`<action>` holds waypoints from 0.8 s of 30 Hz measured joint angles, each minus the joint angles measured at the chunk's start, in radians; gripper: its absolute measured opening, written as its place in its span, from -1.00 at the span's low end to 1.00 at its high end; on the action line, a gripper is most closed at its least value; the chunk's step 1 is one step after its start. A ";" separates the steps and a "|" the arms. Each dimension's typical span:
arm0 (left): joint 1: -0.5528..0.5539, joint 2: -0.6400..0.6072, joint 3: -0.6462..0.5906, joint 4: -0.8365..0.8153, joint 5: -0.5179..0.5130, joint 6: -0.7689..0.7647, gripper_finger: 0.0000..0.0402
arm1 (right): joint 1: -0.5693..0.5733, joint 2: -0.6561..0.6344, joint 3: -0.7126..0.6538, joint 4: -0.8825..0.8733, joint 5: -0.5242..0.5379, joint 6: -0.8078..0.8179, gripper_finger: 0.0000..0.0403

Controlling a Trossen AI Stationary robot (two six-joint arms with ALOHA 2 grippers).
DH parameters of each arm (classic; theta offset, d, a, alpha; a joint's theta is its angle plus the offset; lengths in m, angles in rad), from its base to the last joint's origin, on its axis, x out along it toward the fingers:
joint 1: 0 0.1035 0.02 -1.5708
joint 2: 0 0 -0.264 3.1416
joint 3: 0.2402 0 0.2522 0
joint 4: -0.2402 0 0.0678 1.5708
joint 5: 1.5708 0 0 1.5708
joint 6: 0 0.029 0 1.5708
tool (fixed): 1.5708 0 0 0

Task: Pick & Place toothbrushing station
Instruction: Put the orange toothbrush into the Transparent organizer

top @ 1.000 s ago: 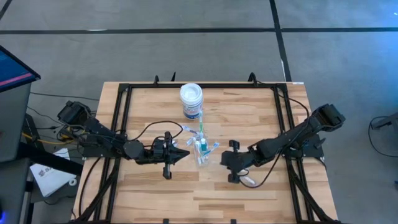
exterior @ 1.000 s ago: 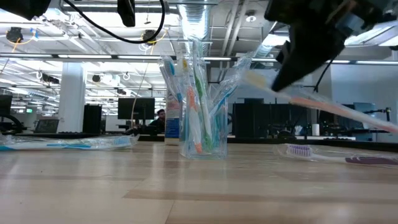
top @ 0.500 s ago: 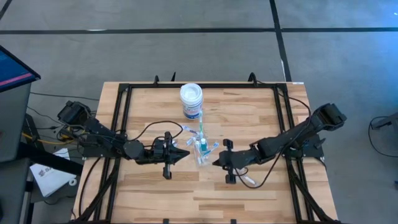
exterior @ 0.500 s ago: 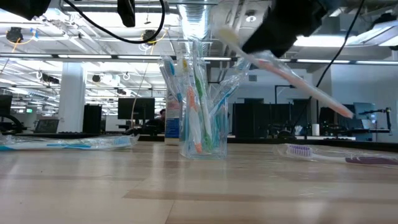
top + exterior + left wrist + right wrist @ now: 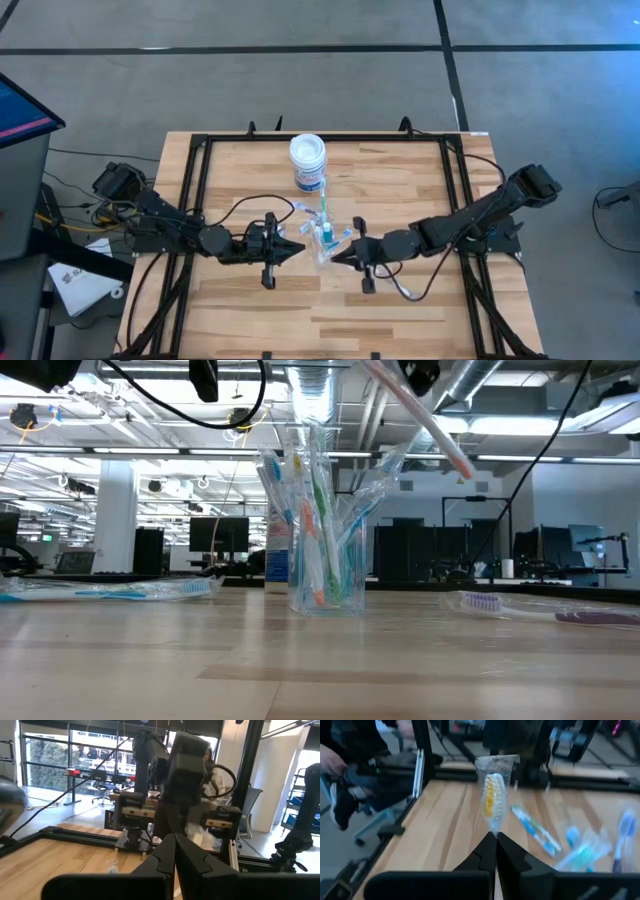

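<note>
Left gripper closed on nothing, just beside the clear cup of toothbrushes at table centre; right gripper pinches a wrapped toothbrush close by the cup; bare wood lies toward the table's front edge; only the low view shows a purple toothbrush lying flat.

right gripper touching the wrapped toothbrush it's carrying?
Touching. The right wrist view shows the right gripper shut on the wrapped toothbrush, pinched just below its bristle head between the closed fingertips.

The right hand has carried its wrapped toothbrush over to the cup.
</note>
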 joint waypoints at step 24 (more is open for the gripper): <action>0.042 0.065 0.008 0.067 0.113 0.041 -0.44 | -0.070 0.000 0.000 0.302 -0.106 -0.095 -1.00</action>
